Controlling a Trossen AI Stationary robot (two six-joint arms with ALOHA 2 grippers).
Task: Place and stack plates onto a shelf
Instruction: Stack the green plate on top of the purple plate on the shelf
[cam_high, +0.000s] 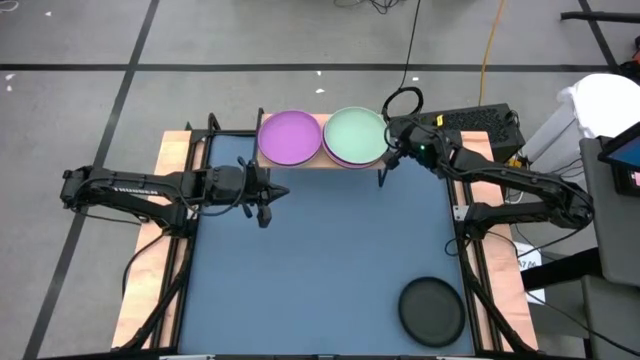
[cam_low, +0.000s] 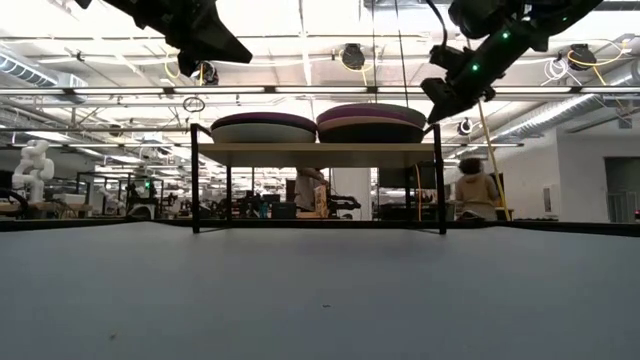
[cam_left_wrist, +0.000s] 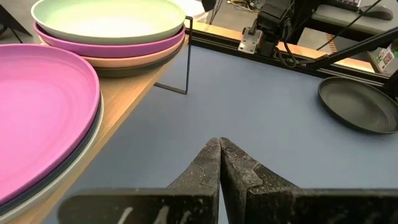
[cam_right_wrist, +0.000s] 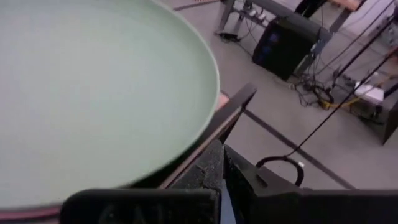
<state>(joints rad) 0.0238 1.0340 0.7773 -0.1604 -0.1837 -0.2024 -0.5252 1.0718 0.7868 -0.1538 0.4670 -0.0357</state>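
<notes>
Blue table (cam_high: 320, 250): shelf (cam_high: 310, 162) at far edge, two plate stacks on top. Dark plate (cam_high: 432, 310) at near right corner, nearer right hand (cam_high: 392, 158). Both hands pressed together, empty; left hand (cam_high: 270, 195) mid-table.

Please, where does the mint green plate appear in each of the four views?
High view: mint green plate tops the right stack on the shelf.
Low view: not visible; rims hide it.
Left wrist view: top of the far stack.
Right wrist view: fills the left half of the picture.
Shared landmark: the shelf.
</notes>
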